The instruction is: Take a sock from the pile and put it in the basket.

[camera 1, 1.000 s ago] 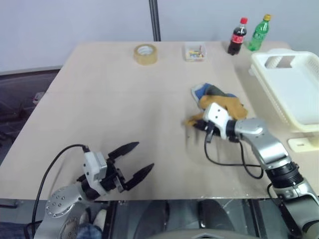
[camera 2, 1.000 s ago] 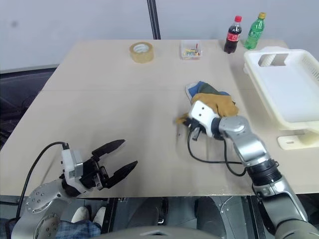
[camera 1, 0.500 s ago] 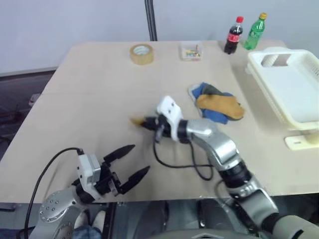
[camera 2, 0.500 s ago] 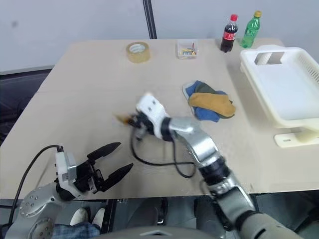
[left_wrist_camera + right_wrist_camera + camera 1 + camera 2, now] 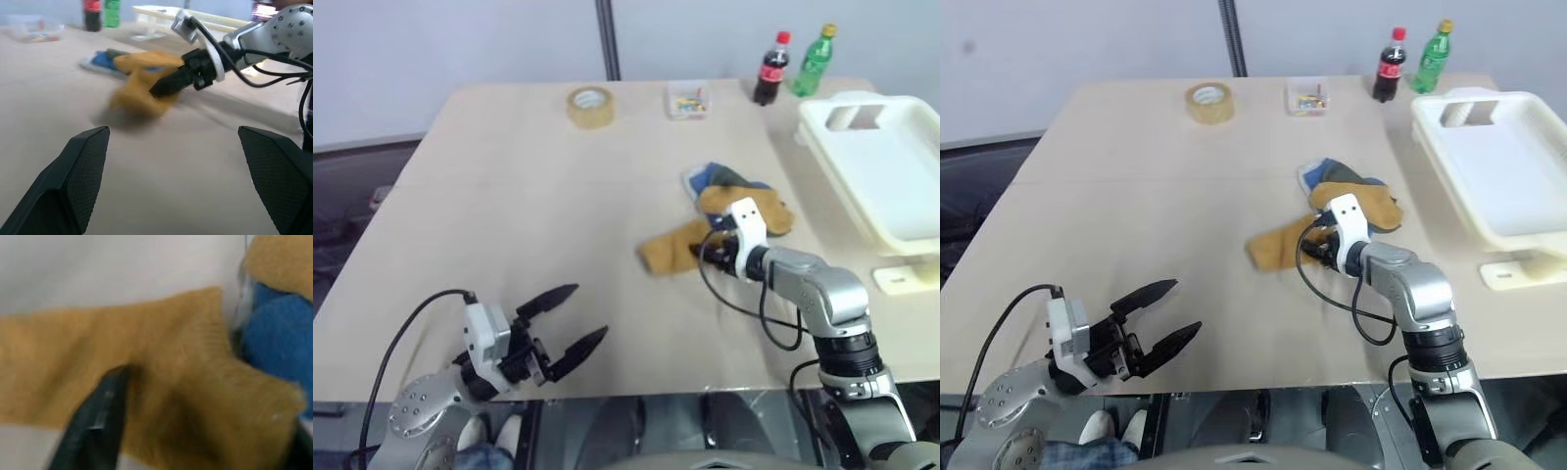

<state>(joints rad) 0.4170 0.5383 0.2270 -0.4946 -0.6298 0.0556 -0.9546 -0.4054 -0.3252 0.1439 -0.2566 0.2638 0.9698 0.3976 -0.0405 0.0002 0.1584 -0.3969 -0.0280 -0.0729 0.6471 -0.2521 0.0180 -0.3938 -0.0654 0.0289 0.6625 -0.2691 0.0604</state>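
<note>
A mustard-yellow sock (image 5: 664, 253) lies flat on the table just left of the pile (image 5: 740, 192), a small heap of blue, dark and mustard socks. My right gripper (image 5: 703, 251) rests low over the near end of that sock. In the right wrist view its fingers (image 5: 98, 416) stand apart with the knit (image 5: 186, 362) spread between them. My left gripper (image 5: 590, 311) hovers open and empty near the table's front left edge. The left wrist view shows the sock (image 5: 137, 90) ahead, with the right gripper on it. The cream basket (image 5: 822, 137) stands at the right edge.
At the back of the table are a tape roll (image 5: 590, 106), a small clear box (image 5: 690, 101), a cola bottle (image 5: 769, 70) and a green bottle (image 5: 813, 61). A small cream piece (image 5: 901, 281) lies in front of the basket.
My right gripper swept left from the pile, dragging a mustard sock, then came back towards the pile. The sock now lies spread on the table and the fingers have parted. The left arm stayed put.
</note>
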